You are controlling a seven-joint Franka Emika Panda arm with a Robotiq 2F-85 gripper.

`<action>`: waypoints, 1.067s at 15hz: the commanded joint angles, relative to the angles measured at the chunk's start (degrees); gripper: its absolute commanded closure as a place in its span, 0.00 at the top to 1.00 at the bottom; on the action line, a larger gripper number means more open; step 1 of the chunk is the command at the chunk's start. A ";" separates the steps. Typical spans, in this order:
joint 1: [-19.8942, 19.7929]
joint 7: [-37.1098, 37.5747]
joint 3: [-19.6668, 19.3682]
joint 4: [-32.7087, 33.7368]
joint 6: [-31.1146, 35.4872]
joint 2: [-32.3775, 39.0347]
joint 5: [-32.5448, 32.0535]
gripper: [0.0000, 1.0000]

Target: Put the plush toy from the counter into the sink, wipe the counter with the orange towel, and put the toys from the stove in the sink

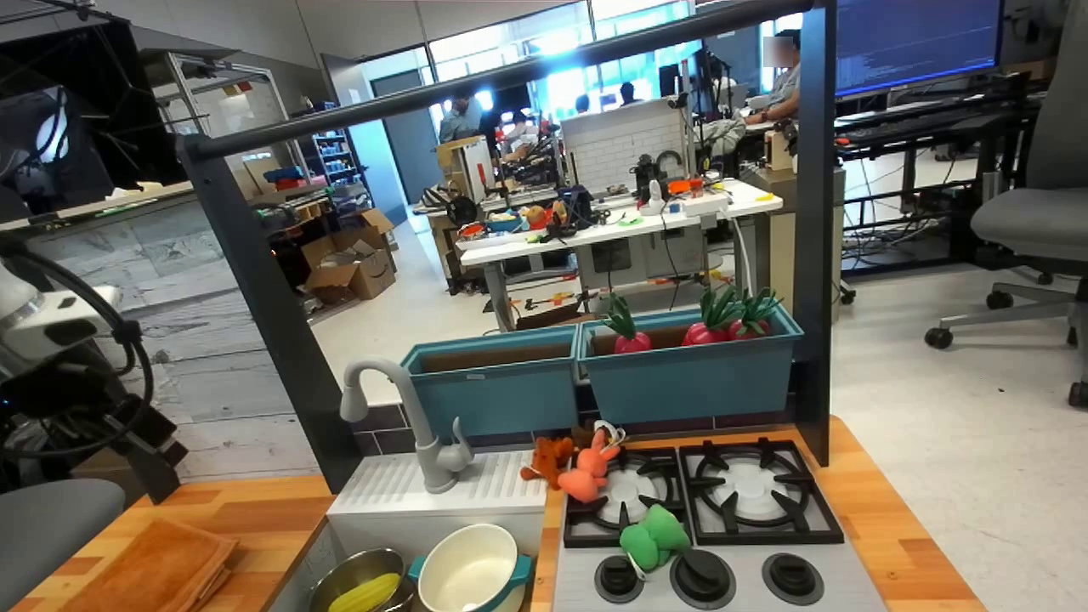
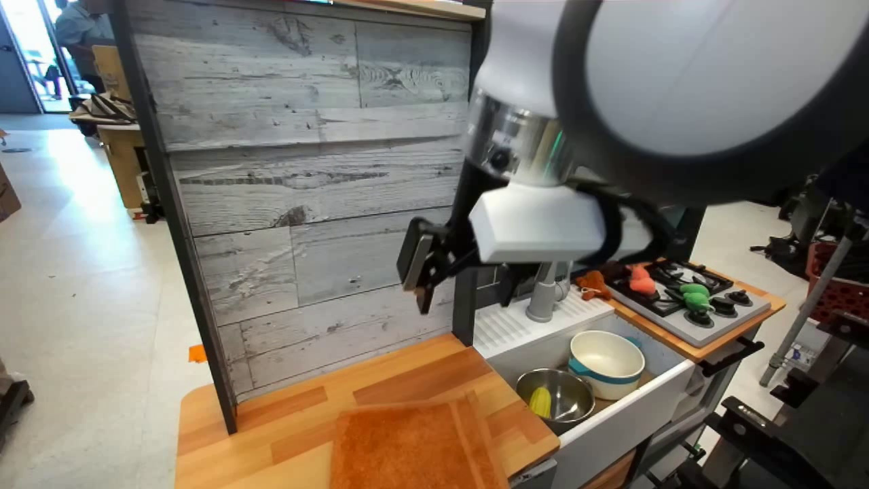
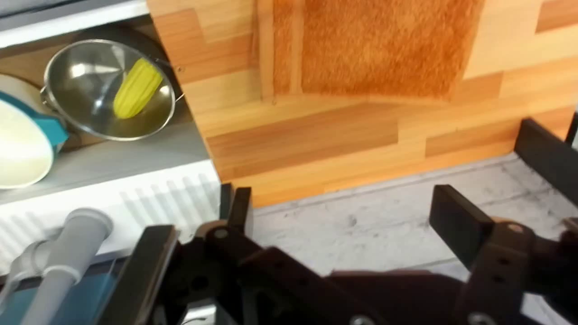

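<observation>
Wht arm (image 2: 713, 68), blk jaws.

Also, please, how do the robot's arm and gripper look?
The arm is white and rounded, with a broad dark ring, a shiny metal collar and an angular white housing near the gripper. A black cable runs beside the housing. The gripper itself is black, with block-shaped fingers.

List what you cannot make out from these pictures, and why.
Towel: cut off by the bottom edge in both exterior views, top edge in the wrist view.
Brown shape: partly hidden behind the pink toy in an exterior view.
Screen: text too small in an exterior view.
</observation>
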 commanded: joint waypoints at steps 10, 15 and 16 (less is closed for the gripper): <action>9.17 0.89 -14.21 -7.28 -3.06 -6.01 -4.40 1.00; 3.23 2.16 -24.62 -7.31 -11.20 -7.38 -9.99 1.00; 0.55 1.95 -25.38 -6.82 -13.14 -7.41 -9.89 1.00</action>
